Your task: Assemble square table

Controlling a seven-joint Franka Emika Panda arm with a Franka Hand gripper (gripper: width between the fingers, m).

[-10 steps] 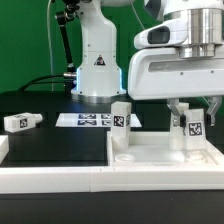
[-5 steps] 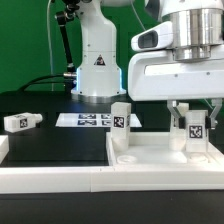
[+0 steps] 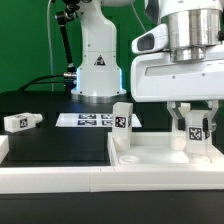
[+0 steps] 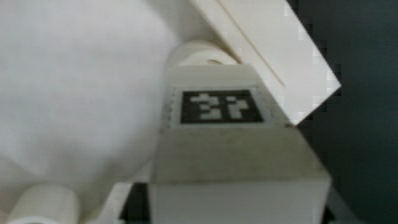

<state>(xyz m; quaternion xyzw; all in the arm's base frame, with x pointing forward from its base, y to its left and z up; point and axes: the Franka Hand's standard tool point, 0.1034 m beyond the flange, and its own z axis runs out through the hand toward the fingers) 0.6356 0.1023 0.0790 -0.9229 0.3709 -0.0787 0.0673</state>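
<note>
The square table's white slab [image 3: 150, 155] lies flat at the exterior view's right. One tagged white leg [image 3: 121, 122] stands upright on its far-left corner. A second tagged leg [image 3: 196, 131] is upright over the slab's right corner, with my gripper [image 3: 196, 124] shut on it, one finger on each side. Whether its foot touches the slab is hidden. In the wrist view this leg [image 4: 226, 130] fills the middle with its tag facing the camera, and the slab [image 4: 71, 100] lies beside it. A loose leg [image 3: 20, 121] lies on the black table at the left.
The marker board [image 3: 92, 120] lies flat behind the standing leg. The arm's white base [image 3: 97, 62] rises at the back centre. A long white rail [image 3: 60, 182] edges the front of the black work surface [image 3: 55, 150].
My gripper, with the leg in it, has turned in place. The slab and the leg on its far-left corner have shifted slightly right; the loose leg has not moved.
</note>
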